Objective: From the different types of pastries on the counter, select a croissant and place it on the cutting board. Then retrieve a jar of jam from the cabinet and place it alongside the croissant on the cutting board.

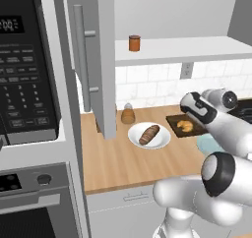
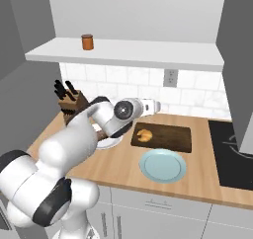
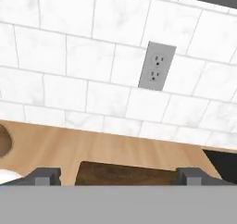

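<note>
The golden croissant (image 1: 185, 126) (image 2: 145, 134) lies on the left part of the dark cutting board (image 1: 173, 120) (image 2: 170, 139) (image 3: 125, 174). My gripper (image 2: 156, 106) (image 3: 119, 177) hovers above the board and looks toward the tiled wall. It is open, its fingertips (image 3: 46, 176) wide apart with nothing between them. The orange-brown jar of jam (image 1: 134, 43) (image 2: 87, 41) stands on the white shelf of the cabinet (image 1: 197, 49), whose door (image 1: 101, 60) is swung open. A brown roll (image 1: 149, 134) rests on a white plate (image 1: 162, 141) on the counter (image 1: 123, 168).
A tan shaker (image 1: 128, 114) stands behind the white plate. A teal plate (image 2: 162, 166) lies in front of the board. A knife block (image 2: 71, 102) is at the counter's left, a black cooktop (image 2: 232, 154) at its right. A microwave (image 1: 24, 65) hangs left of the open door. A wall outlet (image 3: 157, 65) faces the hand.
</note>
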